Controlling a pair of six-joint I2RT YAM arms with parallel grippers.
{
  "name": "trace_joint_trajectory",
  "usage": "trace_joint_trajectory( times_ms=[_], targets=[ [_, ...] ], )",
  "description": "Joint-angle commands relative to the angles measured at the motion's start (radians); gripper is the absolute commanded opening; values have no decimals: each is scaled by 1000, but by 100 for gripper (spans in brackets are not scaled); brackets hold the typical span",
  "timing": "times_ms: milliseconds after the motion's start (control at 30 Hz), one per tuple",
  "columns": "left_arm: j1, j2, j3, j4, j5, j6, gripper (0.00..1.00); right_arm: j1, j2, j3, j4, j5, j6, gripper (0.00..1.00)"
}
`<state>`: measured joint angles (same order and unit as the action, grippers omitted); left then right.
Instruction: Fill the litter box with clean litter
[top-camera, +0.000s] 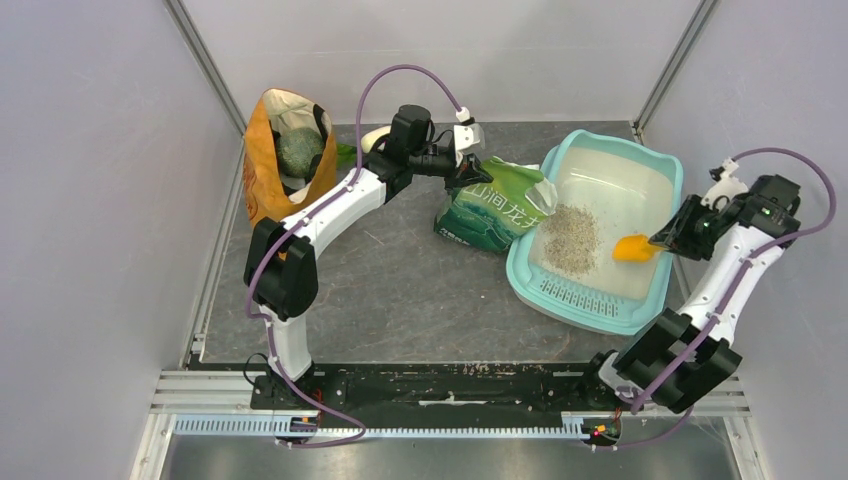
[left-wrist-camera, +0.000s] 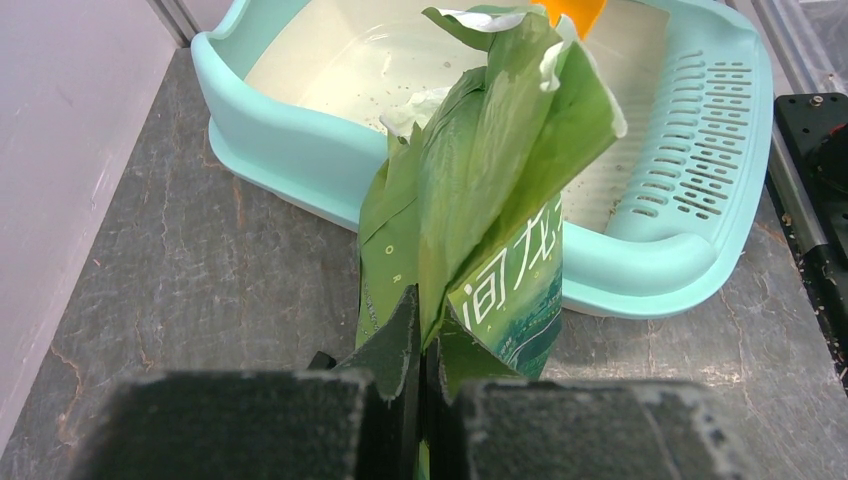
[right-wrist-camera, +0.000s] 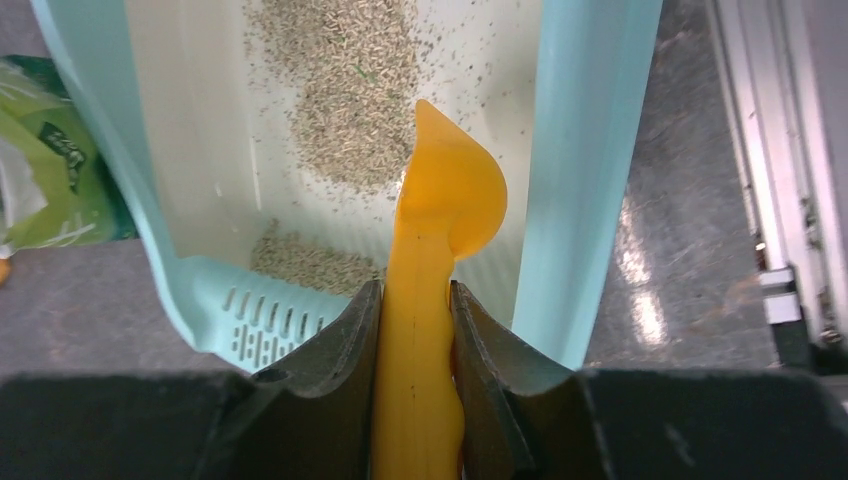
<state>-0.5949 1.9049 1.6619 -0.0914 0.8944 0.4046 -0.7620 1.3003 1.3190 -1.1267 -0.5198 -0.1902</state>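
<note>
Surface finishes: litter box (top-camera: 583, 296), smooth moulded plastic with a soft sheen; litter (top-camera: 572, 238), fine, matt, gritty granules; scoop (top-camera: 636, 247), smooth, glossy plastic; green bag (top-camera: 490, 205), crinkled, shiny plastic film; orange-tan bag (top-camera: 262, 170), matt, creased cloth; table (top-camera: 400, 290), dull, rough, stone-like slab, veined and scratched.

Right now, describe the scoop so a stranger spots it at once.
Find the pale-turquoise litter box on the table's right side. At its right rim the right gripper holds the scoop. It alone is bright orange plastic, beside the grey litter.
</note>
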Motion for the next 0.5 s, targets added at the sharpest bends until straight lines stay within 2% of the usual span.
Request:
trace_joint_trajectory(
  times_ms=[0, 67, 133, 233, 467],
  targets=[
    [-7, -59, 26, 160, 51, -31, 2, 130, -2, 55, 132, 107, 6, 0],
    [-6, -62, 25, 144, 49, -16, 2, 172, -3, 67, 170, 112, 7, 0],
    [-7, -68, 21, 132, 47, -3, 2, 173, 27, 126, 153, 20, 20, 0],
    [-6, -76, 11, 122, 55, 14, 2, 174, 95, 274, 50, -163, 46, 0],
    [-6, -81, 1, 114, 67, 35, 2, 178, 137, 516, -166, -452, 82, 0]
  ],
)
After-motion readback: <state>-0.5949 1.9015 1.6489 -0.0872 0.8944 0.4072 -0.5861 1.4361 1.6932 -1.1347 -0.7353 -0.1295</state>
